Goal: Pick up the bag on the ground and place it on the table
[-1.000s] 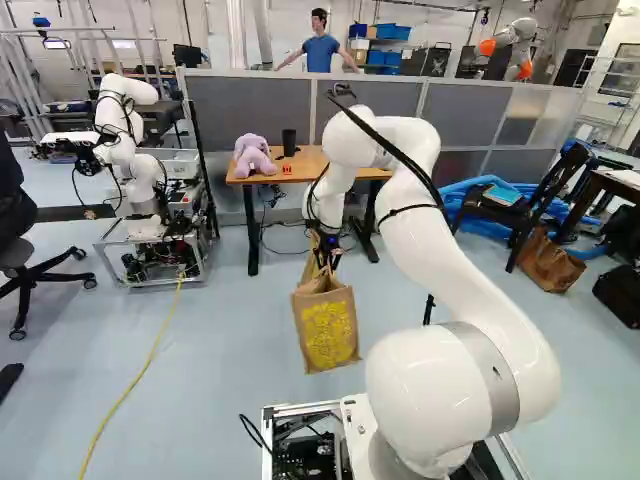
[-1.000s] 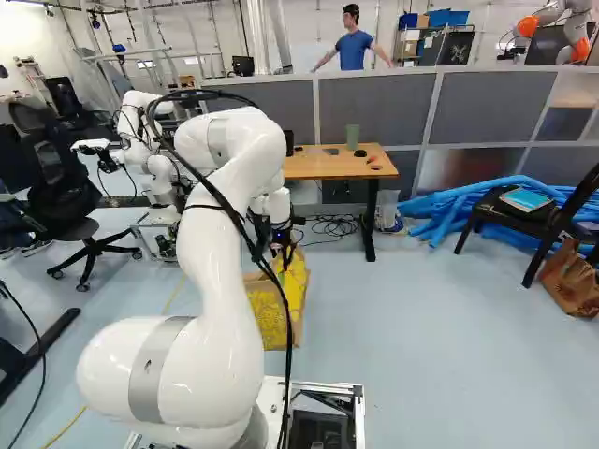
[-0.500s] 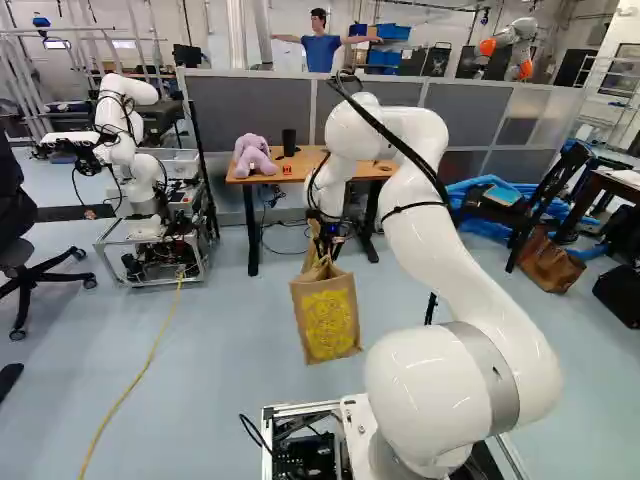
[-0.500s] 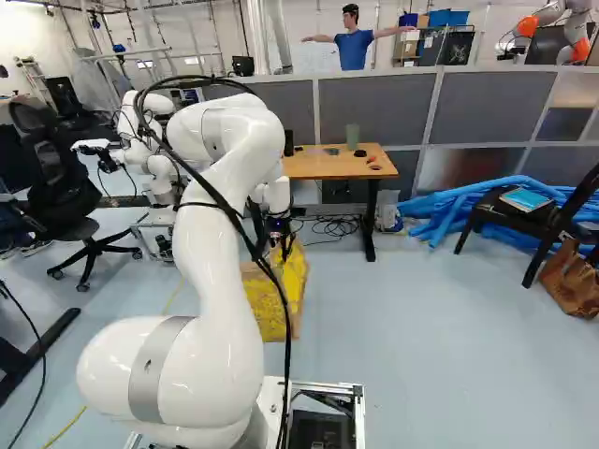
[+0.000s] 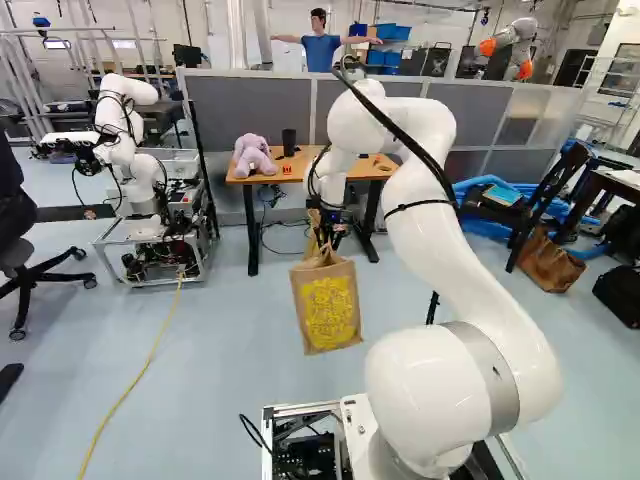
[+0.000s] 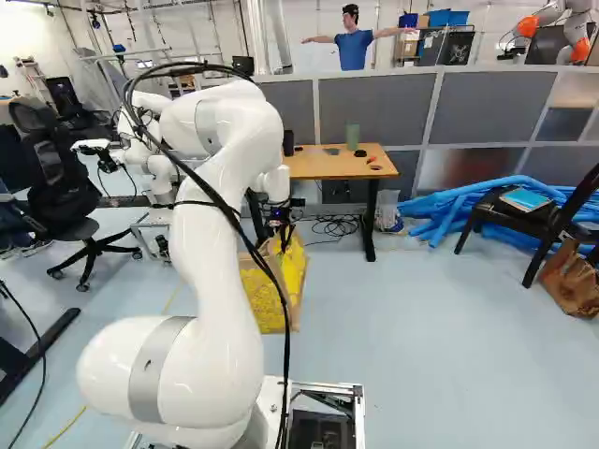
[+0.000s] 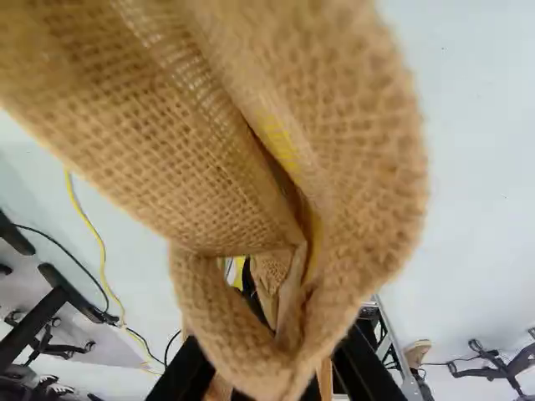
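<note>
Bag [image 5: 328,305] lifted higher, table [image 6: 328,166] beyond, purple plush [image 5: 252,155] atop

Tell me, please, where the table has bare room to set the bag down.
In the right base view, the table shows a bare strip along its front edge, before the dark flat item and left of the round dark item. The left base view shows its left half crowded: purple plush toy, black cup, small orange item. The arm hides part.
</note>
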Robot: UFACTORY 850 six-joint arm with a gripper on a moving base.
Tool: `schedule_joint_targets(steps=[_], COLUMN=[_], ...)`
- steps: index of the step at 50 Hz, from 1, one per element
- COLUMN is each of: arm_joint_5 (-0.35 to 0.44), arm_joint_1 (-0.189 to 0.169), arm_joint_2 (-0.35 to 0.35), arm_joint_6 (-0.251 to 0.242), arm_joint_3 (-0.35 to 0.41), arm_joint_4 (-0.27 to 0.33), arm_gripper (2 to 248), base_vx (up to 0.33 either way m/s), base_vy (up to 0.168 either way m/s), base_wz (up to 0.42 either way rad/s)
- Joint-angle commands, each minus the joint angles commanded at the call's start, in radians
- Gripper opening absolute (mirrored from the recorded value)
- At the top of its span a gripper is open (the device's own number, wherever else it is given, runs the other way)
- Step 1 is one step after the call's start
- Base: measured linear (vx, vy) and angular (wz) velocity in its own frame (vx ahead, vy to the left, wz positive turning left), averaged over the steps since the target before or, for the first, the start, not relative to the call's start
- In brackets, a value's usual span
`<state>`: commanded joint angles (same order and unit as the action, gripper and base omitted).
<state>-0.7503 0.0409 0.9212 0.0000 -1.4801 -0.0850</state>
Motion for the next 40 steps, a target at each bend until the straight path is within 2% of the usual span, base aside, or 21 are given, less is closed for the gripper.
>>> schedule_joint_targets(steps=[40], arm_joint_5=[-0.082], arm_joint_1=[-0.004], arm_joint_2=[-0.074], arm_joint_6=[0.0], arm_joint_3=[-0.06], arm_joint_4=[0.0], arm_gripper=[22], base_vx=[0.0], base_vy=[0.0], base_wz=[0.0])
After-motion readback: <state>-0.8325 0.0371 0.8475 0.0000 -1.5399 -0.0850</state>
